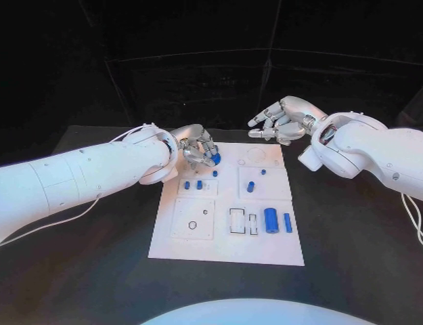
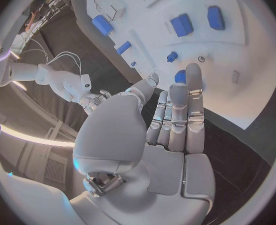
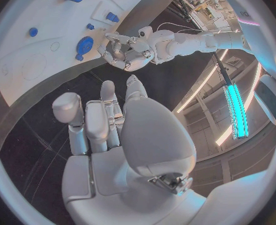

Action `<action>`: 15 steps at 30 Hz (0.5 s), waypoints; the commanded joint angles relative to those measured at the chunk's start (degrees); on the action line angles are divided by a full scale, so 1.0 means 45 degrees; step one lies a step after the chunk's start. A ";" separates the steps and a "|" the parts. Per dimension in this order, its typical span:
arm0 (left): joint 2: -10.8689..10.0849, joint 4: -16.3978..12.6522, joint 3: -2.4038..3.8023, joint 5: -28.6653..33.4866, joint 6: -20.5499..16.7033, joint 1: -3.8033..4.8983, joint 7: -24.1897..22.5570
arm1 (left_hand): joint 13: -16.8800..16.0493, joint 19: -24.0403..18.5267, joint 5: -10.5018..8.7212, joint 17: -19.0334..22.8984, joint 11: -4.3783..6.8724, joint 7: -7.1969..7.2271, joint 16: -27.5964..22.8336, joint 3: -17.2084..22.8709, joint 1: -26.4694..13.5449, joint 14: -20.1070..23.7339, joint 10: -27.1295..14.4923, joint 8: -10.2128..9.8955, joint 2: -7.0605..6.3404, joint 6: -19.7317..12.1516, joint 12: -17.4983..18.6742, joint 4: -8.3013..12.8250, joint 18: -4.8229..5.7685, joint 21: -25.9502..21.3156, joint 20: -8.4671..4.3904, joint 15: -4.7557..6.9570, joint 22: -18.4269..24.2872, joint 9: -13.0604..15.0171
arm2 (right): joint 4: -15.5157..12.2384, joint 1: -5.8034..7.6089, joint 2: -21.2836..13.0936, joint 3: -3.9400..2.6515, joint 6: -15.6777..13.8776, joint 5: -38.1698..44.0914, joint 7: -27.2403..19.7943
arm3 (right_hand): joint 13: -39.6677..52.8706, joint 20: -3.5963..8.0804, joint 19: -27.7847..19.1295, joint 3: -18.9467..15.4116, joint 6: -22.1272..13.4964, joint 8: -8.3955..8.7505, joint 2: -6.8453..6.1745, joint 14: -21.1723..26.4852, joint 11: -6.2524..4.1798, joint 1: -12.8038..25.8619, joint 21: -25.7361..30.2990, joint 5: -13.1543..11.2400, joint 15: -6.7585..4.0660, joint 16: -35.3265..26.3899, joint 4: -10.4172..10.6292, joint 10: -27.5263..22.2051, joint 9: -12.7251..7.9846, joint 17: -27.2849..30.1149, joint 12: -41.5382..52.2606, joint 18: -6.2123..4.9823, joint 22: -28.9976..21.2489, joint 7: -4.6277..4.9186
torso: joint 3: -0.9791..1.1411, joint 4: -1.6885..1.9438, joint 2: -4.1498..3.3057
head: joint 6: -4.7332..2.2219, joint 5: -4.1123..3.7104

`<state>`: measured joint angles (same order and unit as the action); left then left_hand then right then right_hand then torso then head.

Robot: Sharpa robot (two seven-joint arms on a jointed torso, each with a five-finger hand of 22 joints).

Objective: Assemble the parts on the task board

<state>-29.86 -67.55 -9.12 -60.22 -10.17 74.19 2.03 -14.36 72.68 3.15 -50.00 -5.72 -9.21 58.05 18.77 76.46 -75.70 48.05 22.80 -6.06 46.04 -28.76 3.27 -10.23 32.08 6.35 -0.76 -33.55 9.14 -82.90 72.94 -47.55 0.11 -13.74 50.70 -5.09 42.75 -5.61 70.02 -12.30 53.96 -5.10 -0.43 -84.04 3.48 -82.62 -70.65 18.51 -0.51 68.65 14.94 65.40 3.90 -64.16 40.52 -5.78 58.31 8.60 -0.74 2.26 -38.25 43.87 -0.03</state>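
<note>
Here, the white task board (image 1: pixel 270 254) lies on a black table (image 1: pixel 94 271).

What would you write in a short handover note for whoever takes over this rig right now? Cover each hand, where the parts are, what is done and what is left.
Left hand: over the task board's far left corner, fingers around a round blue part; whether it grips or only touches it is unclear.
Right hand: raised beyond the board's far edge, fingers apart, holding nothing.
Parts: a large blue cylinder and a slimmer blue piece lie at the near right; small blue pieces sit in the middle panels.
Done: hard to judge; several parts lie loose.
Left: probably seating the round part, then the loose ones.
</note>
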 commanded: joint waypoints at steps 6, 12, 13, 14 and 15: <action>0.0713 0.0840 -0.0210 -0.3082 0.0915 -0.0030 -0.0965 | 0.0975 0.1244 -0.0040 -0.2742 0.0094 0.0127 0.2970 0.0059 -0.0196 -0.1493 0.0477 -0.0778 -0.0242 0.0734 0.0575 0.0161 0.0221 0.2279 -0.0145 0.0105 -0.1927 -0.0666 | -0.0022 0.0023 0.0044 -0.0007 0.0059 0.0013 -0.0096 | -0.0020 0.0015 -0.0097 -0.0058 -0.0052 -0.0075 0.0105 -0.0025 -0.0004 0.0009 0.0067 0.0051 -0.0067 -0.0043 0.0017 -0.0010 0.0017 0.0000 -0.0003 -0.0217 -0.0006 -0.0019 | 0.0000 -0.0002 -0.0006 | -0.0016 -0.0063; 0.1091 0.1316 -0.0305 -0.3529 0.1391 -0.0139 -0.0860 | 0.1301 0.1595 -0.0048 -0.3373 0.0090 0.0141 0.3636 0.0037 -0.0266 -0.1765 0.0542 -0.1038 -0.0232 0.0961 0.0750 0.0178 0.0412 0.3451 -0.0149 0.0120 -0.3040 -0.0868 | -0.0016 0.0023 0.0074 -0.0006 0.0035 0.0013 -0.0103 | -0.0026 0.0015 -0.0097 -0.0051 -0.0047 -0.0080 0.0135 -0.0030 -0.0008 -0.0018 0.0073 0.0072 -0.0068 -0.0038 0.0011 -0.0010 0.0018 -0.0012 0.0002 -0.0219 -0.0011 -0.0022 | -0.0002 -0.0022 -0.0008 | -0.0010 -0.0095; 0.1137 0.1370 -0.0311 -0.3561 0.1431 -0.0160 -0.0858 | 0.1331 0.1635 -0.0063 -0.3431 0.0091 0.0136 0.3699 -0.0027 -0.0344 -0.1793 0.0551 -0.1062 -0.0269 0.0987 0.0763 0.0146 0.0437 0.3601 -0.0150 0.0120 -0.3185 -0.0887 | -0.0015 0.0023 0.0078 -0.0006 0.0028 0.0013 -0.0107 | -0.0027 0.0015 -0.0098 -0.0049 -0.0045 -0.0082 0.0143 -0.0030 -0.0009 -0.0022 0.0075 0.0077 -0.0069 -0.0038 0.0010 -0.0010 0.0019 -0.0012 0.0003 -0.0219 -0.0015 -0.0023 | -0.0002 -0.0016 -0.0004 | -0.0008 -0.0102; 0.1175 0.1417 -0.0316 -0.3586 0.1470 -0.0182 -0.0857 | 0.1356 0.1660 -0.0070 -0.3457 0.0092 0.0135 0.3737 -0.0083 -0.0400 -0.1810 0.0551 -0.1081 -0.0295 0.1008 0.0775 0.0122 0.0452 0.3694 -0.0151 0.0121 -0.3275 -0.0901 | -0.0014 0.0023 0.0080 -0.0006 0.0021 0.0013 -0.0111 | -0.0029 0.0015 -0.0099 -0.0046 -0.0042 -0.0085 0.0155 -0.0030 -0.0009 -0.0027 0.0078 0.0088 -0.0069 -0.0043 0.0012 -0.0011 0.0020 -0.0009 0.0005 -0.0220 -0.0017 -0.0023 | -0.0001 -0.0026 -0.0008 | -0.0015 -0.0106; 0.1206 0.1456 -0.0320 -0.3605 0.1506 -0.0204 -0.0855 | 0.1377 0.1675 -0.0073 -0.3472 0.0094 0.0139 0.3764 -0.0125 -0.0431 -0.1822 0.0549 -0.1094 -0.0307 0.1032 0.0787 0.0107 0.0460 0.3751 -0.0152 0.0122 -0.3329 -0.0913 | -0.0014 0.0023 0.0082 -0.0006 0.0015 0.0013 -0.0114 | -0.0031 0.0015 -0.0099 -0.0045 -0.0040 -0.0087 0.0163 -0.0029 -0.0010 -0.0030 0.0080 0.0094 -0.0070 -0.0046 0.0012 -0.0011 0.0020 -0.0006 0.0006 -0.0220 -0.0019 -0.0024 | -0.0001 -0.0018 -0.0003 | -0.0015 -0.0111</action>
<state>-24.57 -61.24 -10.56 -73.61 -5.80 73.27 -0.79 -8.21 79.90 3.15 -65.56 -5.22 -8.59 74.72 18.45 75.02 -83.47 50.18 18.07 -7.49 50.28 -25.50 3.75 -9.27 48.76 5.67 -0.31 -48.34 5.07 -82.92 72.94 -47.24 0.11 -13.73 50.70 -5.09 42.69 -5.61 70.02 -12.30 53.97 -5.10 -0.19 -84.04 3.48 -82.87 -70.65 18.74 -0.51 68.65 14.93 65.40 3.90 -64.16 40.52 -5.77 58.31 8.60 -0.74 2.19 -38.28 43.79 -0.47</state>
